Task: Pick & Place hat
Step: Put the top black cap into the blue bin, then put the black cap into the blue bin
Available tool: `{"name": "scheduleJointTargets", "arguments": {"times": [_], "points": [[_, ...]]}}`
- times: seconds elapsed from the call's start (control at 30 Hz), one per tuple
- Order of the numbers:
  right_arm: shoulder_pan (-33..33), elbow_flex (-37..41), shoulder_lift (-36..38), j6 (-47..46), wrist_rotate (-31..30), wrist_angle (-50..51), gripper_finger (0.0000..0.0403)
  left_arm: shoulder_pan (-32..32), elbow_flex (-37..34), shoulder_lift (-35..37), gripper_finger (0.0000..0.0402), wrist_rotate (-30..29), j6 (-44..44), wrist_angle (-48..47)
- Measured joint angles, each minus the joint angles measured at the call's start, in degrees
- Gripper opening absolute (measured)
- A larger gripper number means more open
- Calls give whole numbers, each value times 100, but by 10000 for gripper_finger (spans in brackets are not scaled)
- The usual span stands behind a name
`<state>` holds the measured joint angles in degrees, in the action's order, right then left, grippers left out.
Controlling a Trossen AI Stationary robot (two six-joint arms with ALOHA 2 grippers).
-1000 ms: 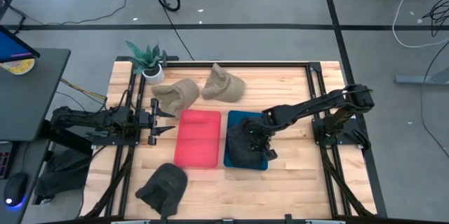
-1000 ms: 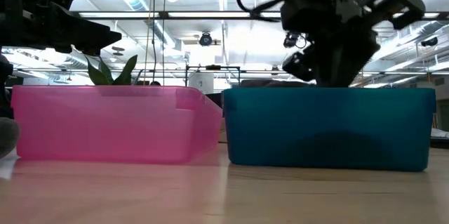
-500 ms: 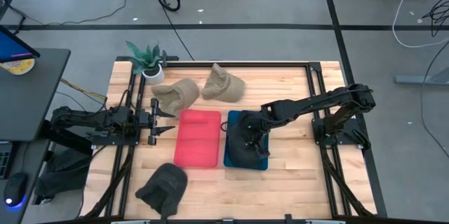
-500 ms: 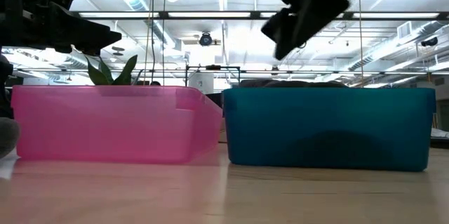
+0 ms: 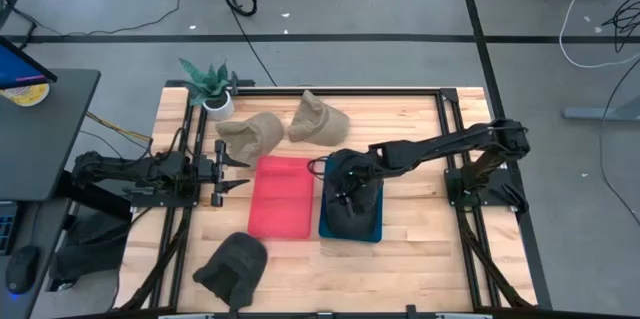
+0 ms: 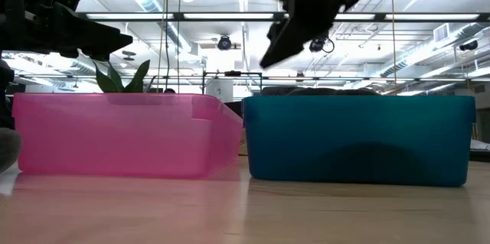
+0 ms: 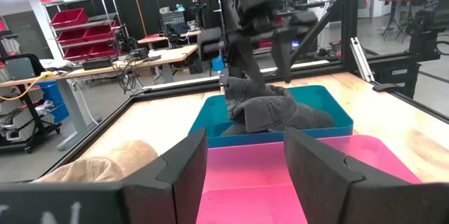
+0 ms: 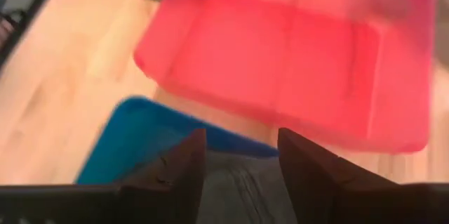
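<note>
Right pincer (image 5: 337,181) open, empty, above blue bin (image 5: 352,230); dark hat (image 5: 356,209) lies in it. Left pincer (image 5: 238,172) open, parked beside pink bin (image 5: 281,197).

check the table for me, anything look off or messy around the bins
Nothing is spilled or damaged. The dark hat in the blue bin lies crumpled and heaped above the rim rather than flat. The pink bin holds nothing. Two tan hats and another dark hat lie loose on the table.
</note>
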<state>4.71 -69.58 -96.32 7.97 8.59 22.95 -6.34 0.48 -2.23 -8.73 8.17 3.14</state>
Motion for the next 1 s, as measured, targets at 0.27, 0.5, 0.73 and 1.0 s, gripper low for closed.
{"name": "scheduleJointTargets", "arguments": {"times": [0.27, 0.5, 0.73, 1.0], "points": [[-2, 2, -751, 24, 176, 41, 165, 1, 0, -1, 193, 0, 1, -2], [1, 0, -1025, 175, 305, -60, 162, 1, -1, -1, 193, 0, 1, -4], [0, 2, -719, 151, 301, -50, 162, 1, -1, 0, 193, 0, 1, -2], [-49, 2, -275, 153, -325, -109, 162, 0, 1, 0, 193, 0, 1, -2]]}}
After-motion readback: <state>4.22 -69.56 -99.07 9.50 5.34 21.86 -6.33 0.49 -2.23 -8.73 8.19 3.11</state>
